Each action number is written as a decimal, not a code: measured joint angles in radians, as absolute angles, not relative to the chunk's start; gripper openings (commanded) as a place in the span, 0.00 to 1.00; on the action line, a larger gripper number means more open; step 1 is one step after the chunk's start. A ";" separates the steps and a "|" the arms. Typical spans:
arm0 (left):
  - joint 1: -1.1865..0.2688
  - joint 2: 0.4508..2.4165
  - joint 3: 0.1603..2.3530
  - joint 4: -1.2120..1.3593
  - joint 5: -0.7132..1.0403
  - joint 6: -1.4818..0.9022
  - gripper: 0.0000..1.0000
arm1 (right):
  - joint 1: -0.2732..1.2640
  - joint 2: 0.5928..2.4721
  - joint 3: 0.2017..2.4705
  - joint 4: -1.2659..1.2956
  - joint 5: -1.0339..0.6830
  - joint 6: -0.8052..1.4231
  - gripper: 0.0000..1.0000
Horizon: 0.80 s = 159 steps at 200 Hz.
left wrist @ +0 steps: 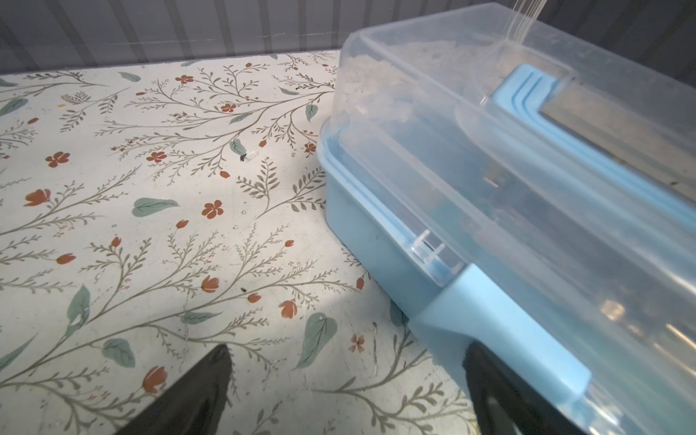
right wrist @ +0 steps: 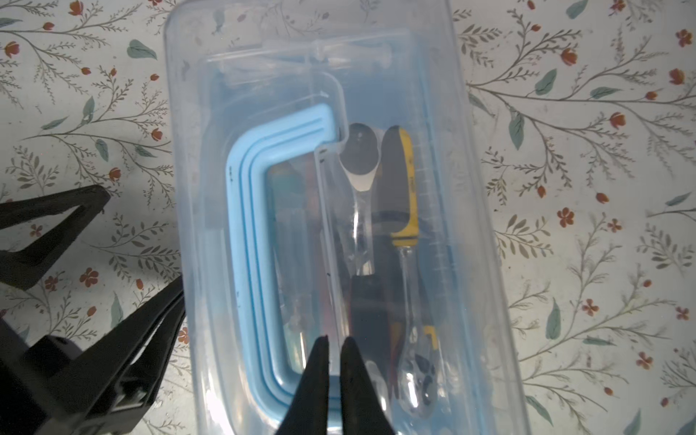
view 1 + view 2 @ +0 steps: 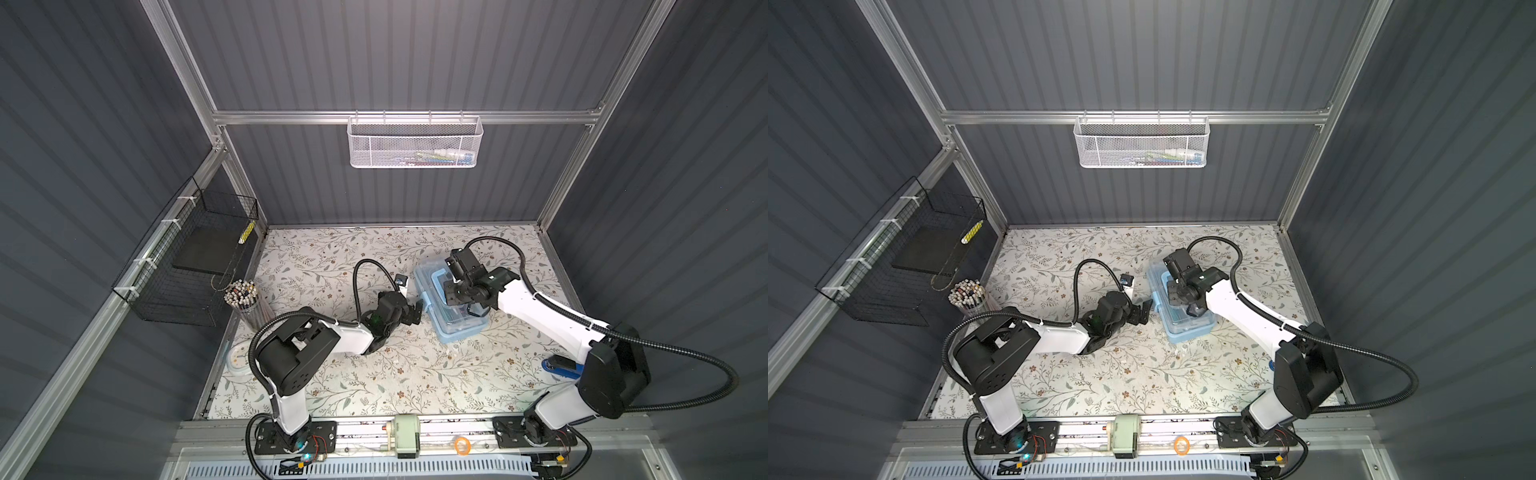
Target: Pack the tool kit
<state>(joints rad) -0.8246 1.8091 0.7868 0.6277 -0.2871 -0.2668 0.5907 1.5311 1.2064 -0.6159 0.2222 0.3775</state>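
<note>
The tool kit [image 3: 457,324] [image 3: 1187,328], a light-blue box, stands on the floral table with its clear lid [image 2: 433,94] down. Through the lid I see a ratchet [image 2: 361,180] and a yellow-black screwdriver [image 2: 403,180]. The blue arched handle [image 2: 248,226] lies flat on the lid. My right gripper [image 2: 335,341] [image 3: 451,291] hovers over the lid by the handle, shut, with nothing between its fingers. My left gripper [image 1: 348,350] [image 3: 417,311] is open at the box's left side. One of its fingers [image 1: 486,376] is next to the blue latch [image 1: 501,324].
A white mesh basket [image 3: 415,143] hangs on the back wall. A black wire basket [image 3: 187,266] hangs on the left wall, with a cup of pencils [image 3: 245,299] below it. A blue object [image 3: 561,368] lies under the right arm.
</note>
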 measured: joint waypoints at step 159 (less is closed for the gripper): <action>-0.822 1.858 0.813 0.597 -0.286 -0.275 0.97 | 0.577 1.578 1.169 -0.487 0.149 0.393 0.07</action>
